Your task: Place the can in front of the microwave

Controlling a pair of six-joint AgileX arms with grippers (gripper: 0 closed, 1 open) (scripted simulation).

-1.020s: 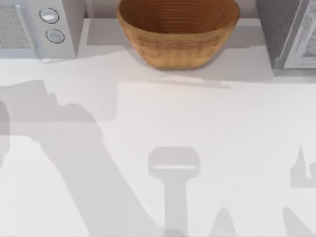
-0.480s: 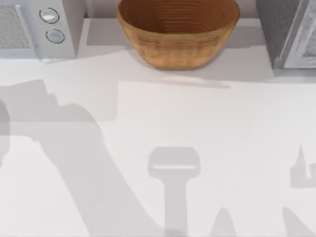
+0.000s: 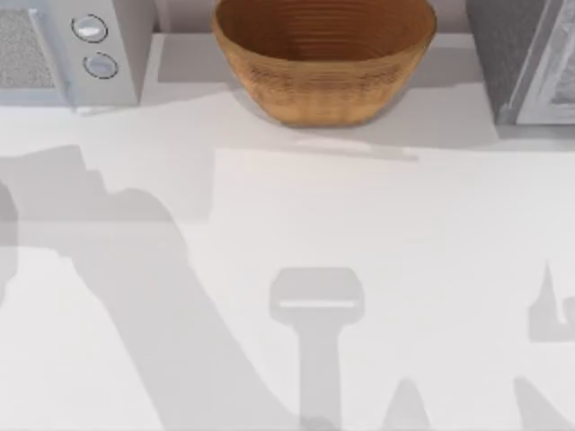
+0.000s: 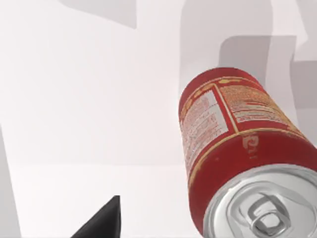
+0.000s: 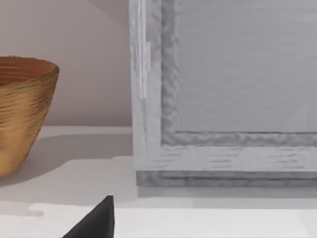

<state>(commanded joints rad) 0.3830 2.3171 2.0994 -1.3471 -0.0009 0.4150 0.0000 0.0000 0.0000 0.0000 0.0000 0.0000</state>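
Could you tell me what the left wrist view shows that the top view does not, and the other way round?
The left wrist view alone has the can, red and orange-yellow with a silver top, seen close up, plus a dark fingertip of the left gripper. The top view alone has the microwave at the far left, the woven basket at the back centre, and a darker grey speckled box at the far right. Both share the white table crossed by grey shadows.

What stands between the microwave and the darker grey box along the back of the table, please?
In the top view, a woven basket stands between the microwave at the back left and the grey speckled box at the back right, with bare table either side.
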